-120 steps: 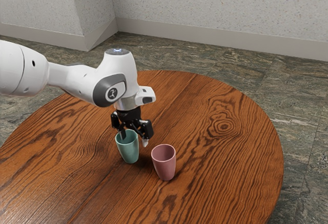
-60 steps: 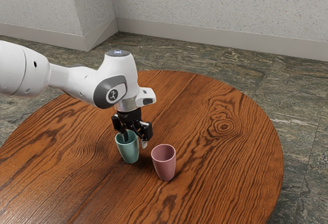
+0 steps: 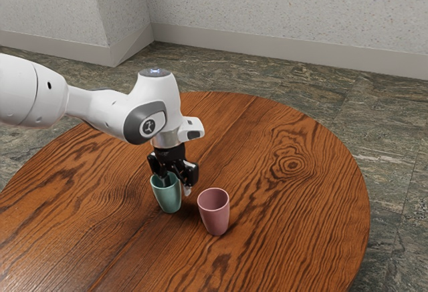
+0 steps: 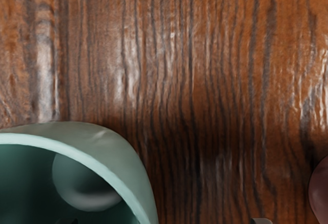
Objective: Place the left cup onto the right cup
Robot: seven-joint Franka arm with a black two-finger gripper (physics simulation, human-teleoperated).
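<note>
The green cup [image 3: 167,200] stands upright on the round wooden table [image 3: 294,172], toward the exterior view's left. The pink cup [image 3: 213,212] is upright just to its right, a small gap between them. My gripper [image 3: 174,183] hangs over the green cup's rim on the side facing the pink cup. One finger reaches inside the cup and the other stays outside its wall. The gripper is open, with the outer finger still off the wall. In the wrist view the green cup's rim [image 4: 110,149] curves right under my hand, and the pink cup's edge [image 4: 323,193] shows off to one side.
The table's edge runs along the exterior view's left, back and right. Bare wood lies to the right of the pink cup and behind both cups. A stone floor and pale walls surround the table.
My fingers have drawn closer together around the green cup's rim, and the hand has sunk slightly. Neither cup has moved.
</note>
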